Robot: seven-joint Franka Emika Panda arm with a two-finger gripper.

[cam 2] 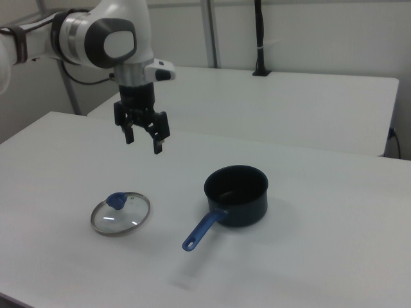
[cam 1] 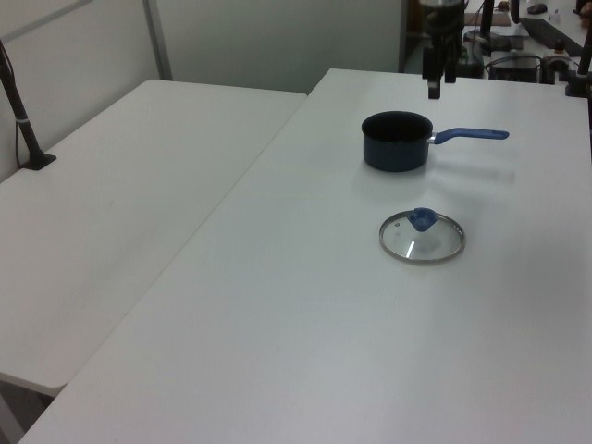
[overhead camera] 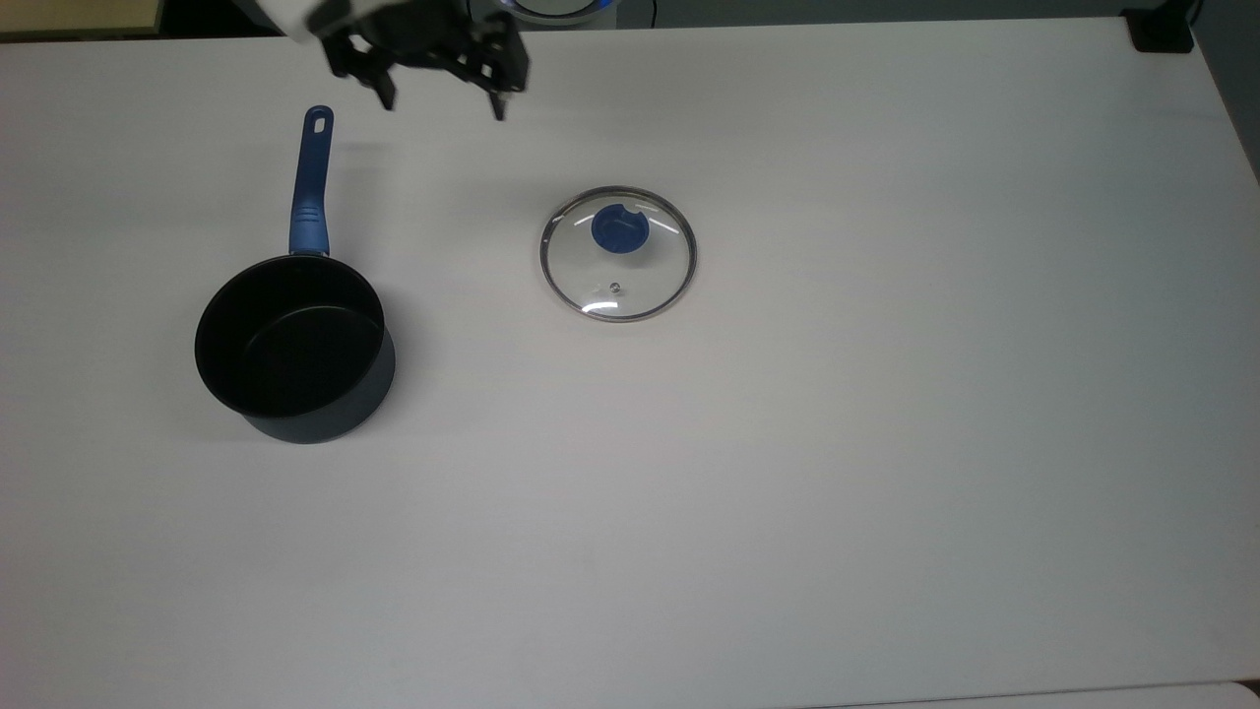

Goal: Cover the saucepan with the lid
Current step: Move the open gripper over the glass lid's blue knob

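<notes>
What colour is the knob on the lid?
Blue; the knob on the lid shows best in the top view.

No readable text, label, brand, number or sign anywhere.

— Where does the saucepan sit?
— On the counter, toward the top view's left edge, its handle running toward the far edge.

— And the lid?
— Flat on the counter to the top view's right of the saucepan, well apart from it and a little nearer the far edge. In the right view the order flips: the lid lies at the right view's left, the saucepan at its right, handle toward the near edge.

— The gripper?
— Raised above the counter near the far edge, fingers spread and pointing down, between the handle's end and the lid in the top view.
</notes>
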